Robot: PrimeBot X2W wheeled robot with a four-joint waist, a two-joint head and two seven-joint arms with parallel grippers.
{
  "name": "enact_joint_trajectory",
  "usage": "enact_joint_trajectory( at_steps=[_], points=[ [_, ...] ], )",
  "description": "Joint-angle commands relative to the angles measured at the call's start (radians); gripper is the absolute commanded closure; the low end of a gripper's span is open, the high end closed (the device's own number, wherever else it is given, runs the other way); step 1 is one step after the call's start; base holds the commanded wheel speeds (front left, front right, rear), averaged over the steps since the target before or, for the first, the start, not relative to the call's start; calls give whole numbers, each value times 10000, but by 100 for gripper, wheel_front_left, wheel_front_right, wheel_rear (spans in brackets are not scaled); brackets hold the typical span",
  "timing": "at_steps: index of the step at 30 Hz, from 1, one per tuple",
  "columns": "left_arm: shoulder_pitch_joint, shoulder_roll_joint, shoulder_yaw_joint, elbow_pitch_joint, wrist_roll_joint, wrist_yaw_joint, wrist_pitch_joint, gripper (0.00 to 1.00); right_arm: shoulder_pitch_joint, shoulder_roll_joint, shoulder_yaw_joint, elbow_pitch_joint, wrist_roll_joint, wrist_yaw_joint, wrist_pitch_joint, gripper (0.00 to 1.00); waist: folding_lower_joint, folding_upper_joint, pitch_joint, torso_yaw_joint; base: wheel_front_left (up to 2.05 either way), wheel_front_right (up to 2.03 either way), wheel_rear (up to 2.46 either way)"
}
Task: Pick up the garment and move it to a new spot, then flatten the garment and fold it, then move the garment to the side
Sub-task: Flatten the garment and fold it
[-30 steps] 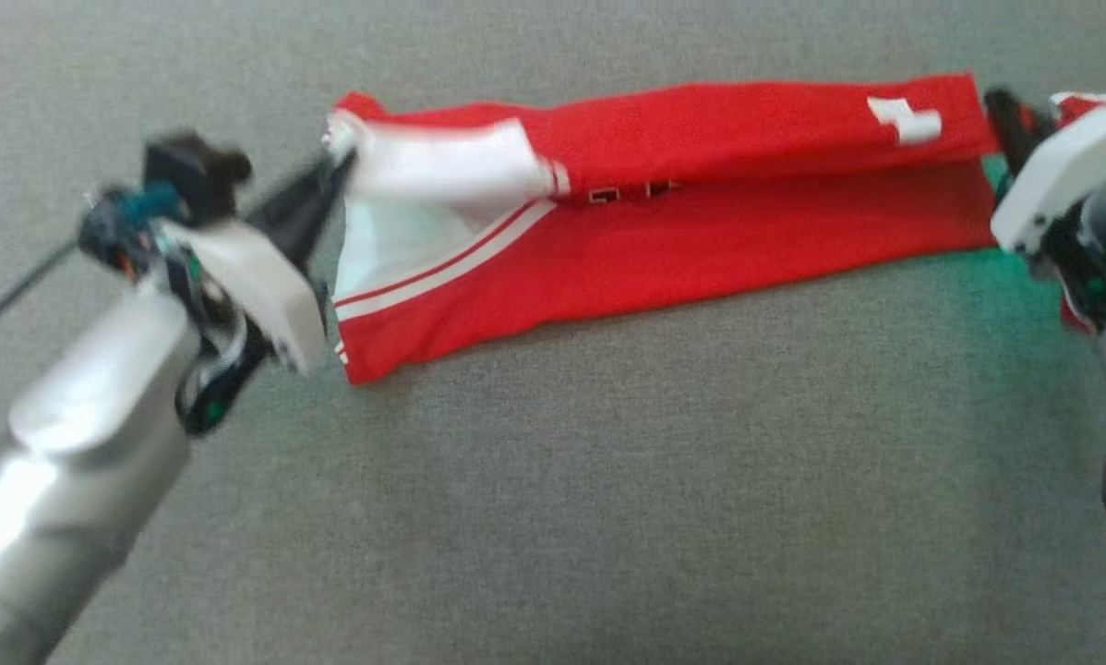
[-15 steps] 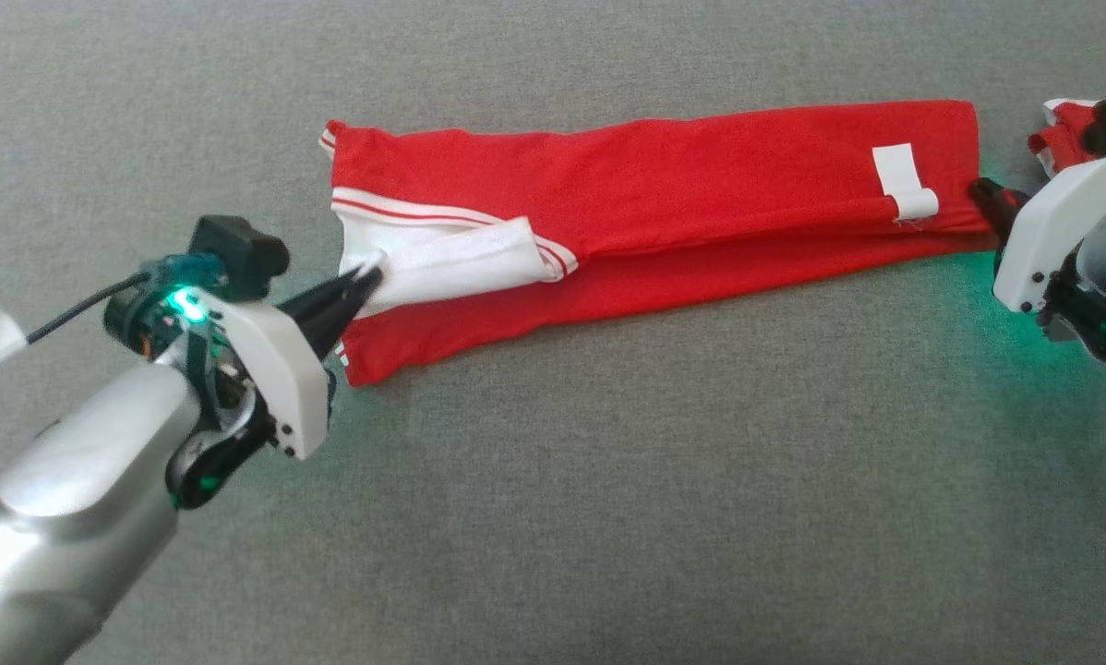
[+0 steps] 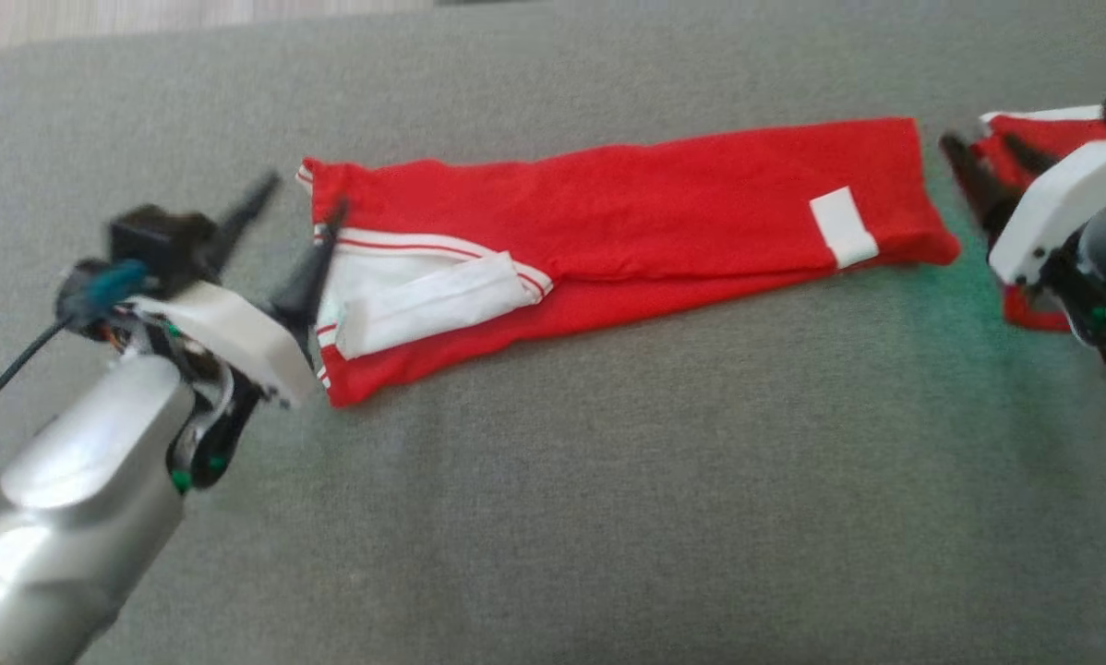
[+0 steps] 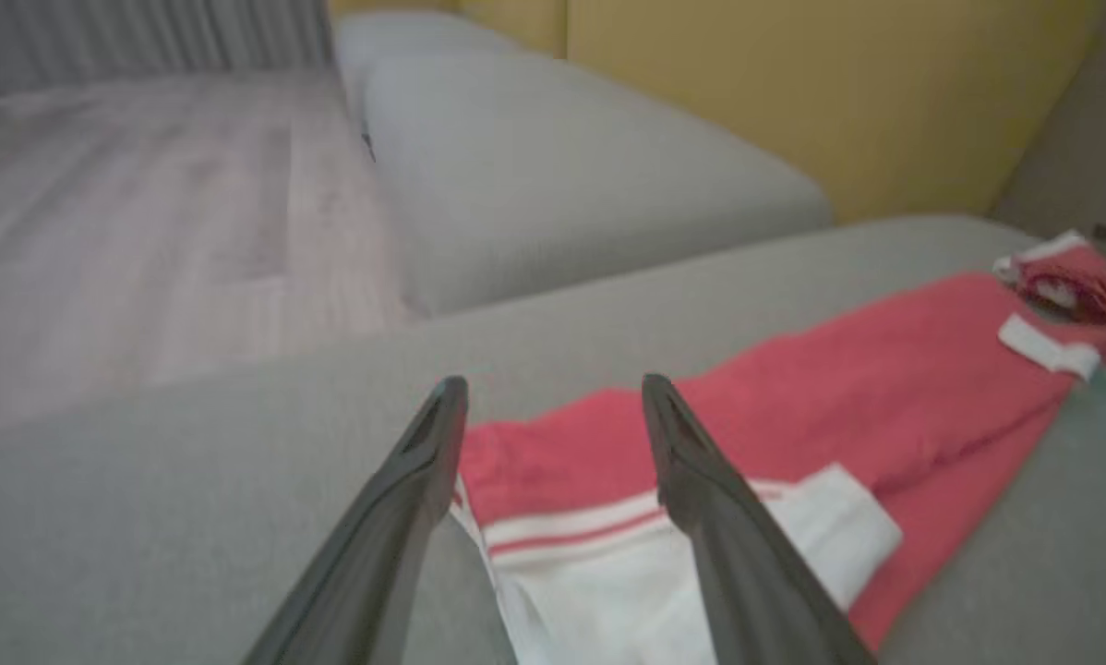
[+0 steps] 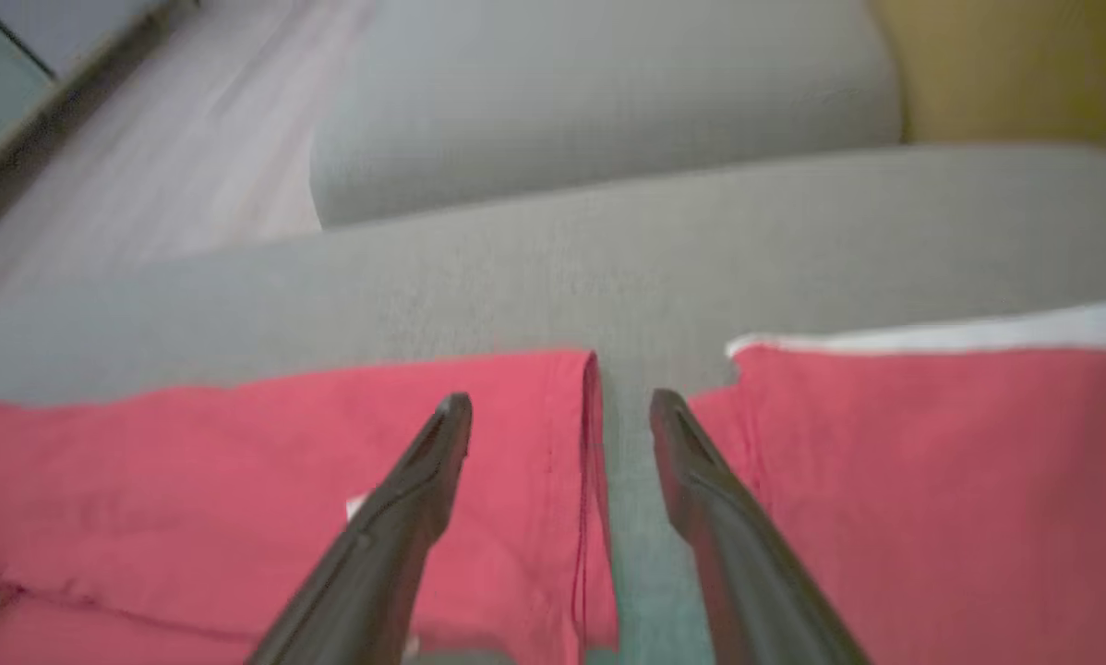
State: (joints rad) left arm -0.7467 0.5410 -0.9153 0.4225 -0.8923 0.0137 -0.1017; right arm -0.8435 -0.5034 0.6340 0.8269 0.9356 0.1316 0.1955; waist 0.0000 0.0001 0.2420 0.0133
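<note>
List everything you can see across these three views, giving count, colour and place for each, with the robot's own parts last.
red garment: one, red with white trim, lying folded lengthwise on the grey cushion
white label: one, white, near the garment's right end
second red cloth: one, red with white edge, right of the garment, apart from it
grey cushion: one, grey, under both
far cushion: one, grey, beyond it
floor: pale wood, far side
yellow panel: one, behind the cushions
left gripper: dark fingers open, at the garment's white-trimmed end
right gripper: open, over the gap between the cloths

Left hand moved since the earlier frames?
Yes: left hand opened, backed leftward off the white folded flap to the edge of the red fabric garment.
</note>
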Motion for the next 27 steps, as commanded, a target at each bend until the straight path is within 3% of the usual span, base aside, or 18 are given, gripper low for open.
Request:
enact_joint_trajectory(
  at_steps=[1,7,12,16,22,27],
  points=[
    [-199,118,777,-7,-90,221,-726,0,-125,74,-108,-378,66,-9,-560,0,0,-1,-250,-135,0,0,0],
    [73,-311,1712,64,434,897,-1573,0,-145,515,-380,-831,-64,-9,-2281,0,0,-1,-568,-253,0,0,0],
    [1169,-1048,3854,-1289,1661,1405,-1596,0,56,1031,-832,-851,-1070,-9,-4268,0,0,-1,-790,-303,0,0,0],
    [2572,-1754,5255,-1990,2685,1438,-1598,0,771,1877,-1746,-1220,-2409,-9,-4559,0,0,-1,-923,-422,0,0,0],
    [4158,-3014,6796,-2234,3715,784,-1599,0,2940,3617,-4506,-2929,-4911,-9,-4569,0,0,-1,-946,-541,0,0,0],
    [5191,-4000,7964,-2191,4786,-132,-1599,0,4573,4425,-5558,-3789,-6048,-9,-4571,0,0,-1,-1062,-612,0,0,0]
  ],
)
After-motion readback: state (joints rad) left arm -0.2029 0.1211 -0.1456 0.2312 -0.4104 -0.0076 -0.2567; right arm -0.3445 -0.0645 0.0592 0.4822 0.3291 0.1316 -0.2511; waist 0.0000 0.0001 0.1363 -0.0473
